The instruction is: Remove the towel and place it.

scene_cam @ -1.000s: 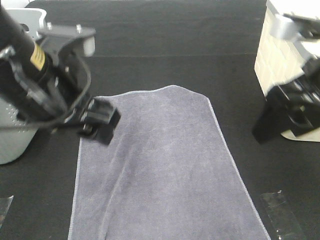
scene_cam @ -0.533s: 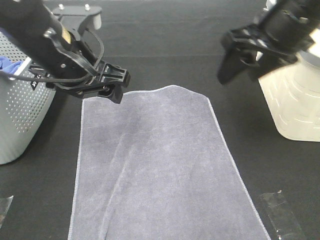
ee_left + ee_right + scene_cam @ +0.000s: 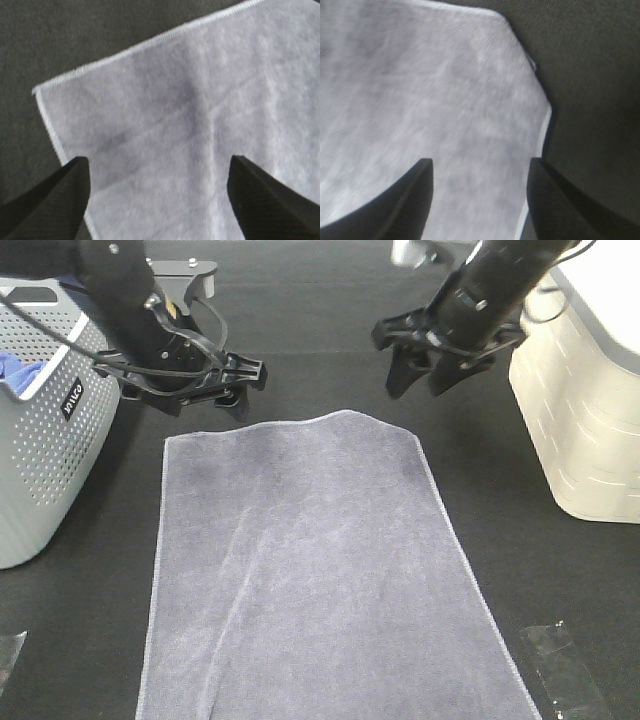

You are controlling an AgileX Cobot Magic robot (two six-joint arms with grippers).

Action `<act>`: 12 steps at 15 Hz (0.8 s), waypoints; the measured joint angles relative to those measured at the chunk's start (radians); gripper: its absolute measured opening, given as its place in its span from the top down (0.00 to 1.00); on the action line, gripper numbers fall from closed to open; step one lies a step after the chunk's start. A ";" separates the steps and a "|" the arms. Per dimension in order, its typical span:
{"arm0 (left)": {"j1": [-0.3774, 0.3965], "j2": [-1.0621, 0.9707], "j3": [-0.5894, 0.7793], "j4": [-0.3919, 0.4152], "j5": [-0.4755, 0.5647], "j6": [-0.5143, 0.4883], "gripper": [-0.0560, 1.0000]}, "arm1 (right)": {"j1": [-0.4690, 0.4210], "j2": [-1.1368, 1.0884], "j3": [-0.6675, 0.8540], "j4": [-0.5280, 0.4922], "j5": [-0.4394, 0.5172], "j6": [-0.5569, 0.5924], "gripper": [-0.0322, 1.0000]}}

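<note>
Fingers [image 3: 248,373] of your left gripper [image 3: 243,390] stand apart in the high view, with nothing between them. It sits just past the far left corner of the towel [image 3: 310,570], clear of it. Your right gripper [image 3: 418,378] is spread and empty too, just past the far right corner. The towel lies flat on the black table [image 3: 300,320], between the grey basket [image 3: 40,450] on the left and the cream bin [image 3: 585,420] on the right, touching neither. Its near end runs out of frame. A blue cloth [image 3: 14,370] shows in the basket. A clear plastic scrap [image 3: 560,670] lies near the towel's right hem.

Left wrist view: both dark fingers [image 3: 50,200] of the left gripper [image 3: 157,162] are wide apart. The towel [image 3: 200,100] shows its hemmed corner beyond them, and you can see no grip on it.

Right wrist view, blurred: the fingers [image 3: 405,200] of the right gripper [image 3: 480,165] are apart. The towel [image 3: 420,90] lies in the gap between them, with its hem by one finger.
</note>
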 joint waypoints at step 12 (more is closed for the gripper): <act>0.000 0.093 -0.065 0.014 -0.001 0.017 0.26 | -0.001 0.331 -0.254 -0.167 -0.031 0.078 0.45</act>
